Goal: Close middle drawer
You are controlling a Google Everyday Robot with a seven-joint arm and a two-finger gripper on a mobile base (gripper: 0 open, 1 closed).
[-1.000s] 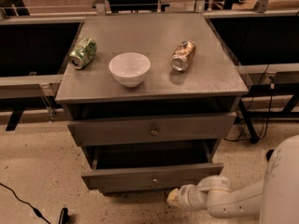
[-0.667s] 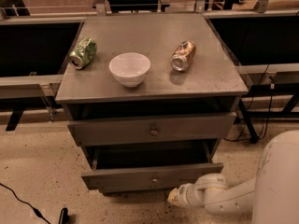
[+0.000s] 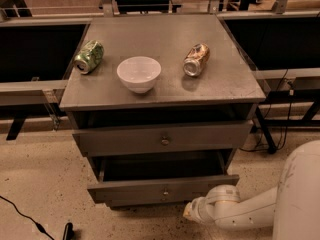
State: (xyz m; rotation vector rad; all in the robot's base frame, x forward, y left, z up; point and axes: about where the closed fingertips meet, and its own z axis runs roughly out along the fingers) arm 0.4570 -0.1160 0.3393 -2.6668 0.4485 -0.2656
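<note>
While pulled well out under top drawer (image 3: 125,141): middle drawer (image 3: 130,193), front's right half just above gripper (image 3: 189,212), low near floor. Grip state: cannot tell. Labels on green can (image 3: 89,57), gold can (image 3: 195,60): unreadable.

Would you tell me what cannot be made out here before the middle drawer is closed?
1. Inside of the middle drawer: camera view, shadow under the upper drawer darkens it.
2. What lies below the middle drawer: camera view, its pulled-out front covers it.
3. Gripper, low by that front's right half: camera view, the robot arm blocks whether it touches.
4. The arm's base: cut off by the right and bottom edges.
</note>
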